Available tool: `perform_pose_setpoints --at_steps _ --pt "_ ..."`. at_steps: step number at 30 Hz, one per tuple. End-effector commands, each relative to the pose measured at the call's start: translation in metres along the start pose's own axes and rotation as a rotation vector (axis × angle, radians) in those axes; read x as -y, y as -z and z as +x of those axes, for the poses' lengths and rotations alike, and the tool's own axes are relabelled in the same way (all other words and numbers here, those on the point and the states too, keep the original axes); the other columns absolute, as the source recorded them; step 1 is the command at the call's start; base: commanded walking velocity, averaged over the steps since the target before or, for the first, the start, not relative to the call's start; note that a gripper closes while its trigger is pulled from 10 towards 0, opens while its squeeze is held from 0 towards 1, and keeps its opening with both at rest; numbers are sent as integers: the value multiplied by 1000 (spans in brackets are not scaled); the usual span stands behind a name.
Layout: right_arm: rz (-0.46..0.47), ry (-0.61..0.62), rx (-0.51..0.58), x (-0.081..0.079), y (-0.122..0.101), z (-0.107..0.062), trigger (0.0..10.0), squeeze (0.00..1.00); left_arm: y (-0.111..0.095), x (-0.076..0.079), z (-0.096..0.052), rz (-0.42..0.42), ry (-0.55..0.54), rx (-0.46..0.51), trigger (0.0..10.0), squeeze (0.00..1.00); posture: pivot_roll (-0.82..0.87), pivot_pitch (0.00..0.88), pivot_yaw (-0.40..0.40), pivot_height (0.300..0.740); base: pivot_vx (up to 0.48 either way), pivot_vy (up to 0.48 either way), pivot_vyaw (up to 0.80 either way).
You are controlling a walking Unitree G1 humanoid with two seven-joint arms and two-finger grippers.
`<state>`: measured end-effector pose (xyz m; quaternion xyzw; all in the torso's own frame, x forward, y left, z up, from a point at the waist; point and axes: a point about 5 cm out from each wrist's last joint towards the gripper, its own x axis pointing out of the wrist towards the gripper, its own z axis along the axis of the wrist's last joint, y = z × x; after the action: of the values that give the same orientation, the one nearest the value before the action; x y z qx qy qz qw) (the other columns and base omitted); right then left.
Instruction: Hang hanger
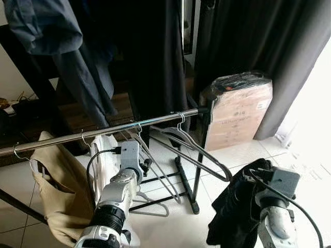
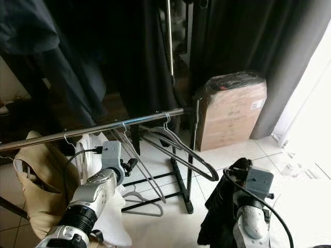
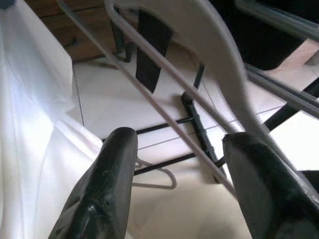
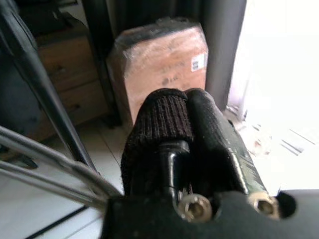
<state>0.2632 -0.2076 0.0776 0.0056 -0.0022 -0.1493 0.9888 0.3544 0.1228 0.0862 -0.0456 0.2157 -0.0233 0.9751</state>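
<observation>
On the left, our left gripper (image 3: 179,164) has its fingers apart, just beside the grey hanger (image 1: 155,160) hooked on the rail (image 1: 103,132). On the right, our right gripper (image 4: 192,124) is clamped on a black garment (image 1: 235,206)

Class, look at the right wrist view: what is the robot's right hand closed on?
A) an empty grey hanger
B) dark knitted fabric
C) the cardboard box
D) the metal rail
B: the right hand has its fingers shut around a fold of dark ribbed garment.
</observation>
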Motion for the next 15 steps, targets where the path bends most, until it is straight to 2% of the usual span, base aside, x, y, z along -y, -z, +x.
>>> perform_pose_setpoints --at_steps 1,6,7,11,15 --pt "3 10 43 1 -11 -2 10000 0 -8 4 3 -37 21 31 10000 0 -134 194 66 740 0 0 0" --pt "2 23 47 4 -13 -7 10000 0 -18 12 6 -57 61 73 10000 0 -146 210 73 740 0 0 0" --pt "6 31 50 4 -13 -10 10000 0 -29 21 6 -59 120 128 10000 0 -150 214 76 740 0 0 0" --pt "9 31 54 3 -14 -14 10000 0 -37 21 4 -41 130 177 10000 0 -151 220 80 740 0 0 0" --pt "13 26 42 0 -12 -16 10000 0 -46 25 -4 36 171 244 10000 0 -135 224 89 740 0 0 0"
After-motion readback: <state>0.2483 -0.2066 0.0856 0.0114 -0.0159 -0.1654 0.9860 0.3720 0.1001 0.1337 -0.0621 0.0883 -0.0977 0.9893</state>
